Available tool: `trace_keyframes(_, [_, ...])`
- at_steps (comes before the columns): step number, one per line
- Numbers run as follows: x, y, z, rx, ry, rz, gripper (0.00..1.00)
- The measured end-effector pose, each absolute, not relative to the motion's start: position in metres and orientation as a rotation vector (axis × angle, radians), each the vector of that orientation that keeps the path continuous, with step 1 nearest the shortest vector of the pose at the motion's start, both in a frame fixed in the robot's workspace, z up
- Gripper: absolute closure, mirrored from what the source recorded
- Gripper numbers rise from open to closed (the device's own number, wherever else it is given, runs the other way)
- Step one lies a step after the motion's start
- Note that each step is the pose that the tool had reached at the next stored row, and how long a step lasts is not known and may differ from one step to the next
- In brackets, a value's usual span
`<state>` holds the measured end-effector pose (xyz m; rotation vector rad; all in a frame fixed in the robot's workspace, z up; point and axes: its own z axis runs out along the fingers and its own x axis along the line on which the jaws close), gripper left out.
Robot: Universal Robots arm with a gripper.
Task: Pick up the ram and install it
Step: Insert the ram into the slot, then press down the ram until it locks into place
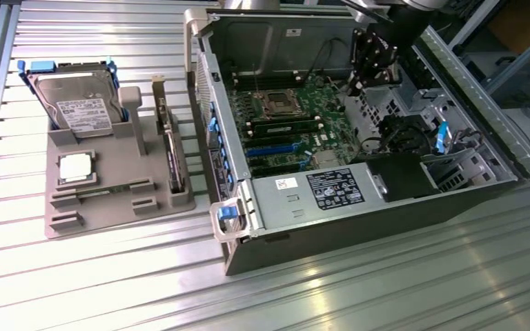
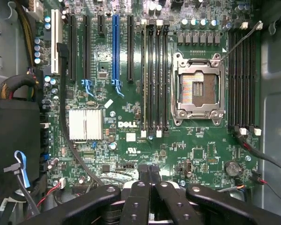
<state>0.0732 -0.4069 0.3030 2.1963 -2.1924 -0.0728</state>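
The ram (image 2: 145, 79) is a thin green stick seen edge-on, standing in one of the long black memory slots beside the empty CPU socket (image 2: 197, 89). In the exterior view the ram (image 1: 281, 127) lies across the middle of the motherboard inside the open computer case (image 1: 357, 214). My gripper (image 1: 364, 83) hangs over the board's far end, above the ram and apart from it. In the wrist view the gripper (image 2: 150, 174) has its two black fingers pressed together with nothing between them.
A grey tray (image 1: 108, 200) at the exterior view's left holds a hard drive (image 1: 76, 103), a silver CPU chip (image 1: 76, 167) and an upright expansion card (image 1: 173, 155). Inside the case are a power supply (image 1: 334, 189), a silver heatsink (image 2: 85, 124), loose cables (image 2: 253, 150) and drive bays (image 1: 430, 131).
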Motion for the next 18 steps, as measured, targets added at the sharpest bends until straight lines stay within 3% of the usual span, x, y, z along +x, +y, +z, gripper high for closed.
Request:
trace_keyframes(5, [0.071,-0.407,0.302,2.196,-2.192,-0.073,0.90])
trace_keyframes(18, [0.034,-0.407,0.258,2.196,-2.192,-0.073,0.90])
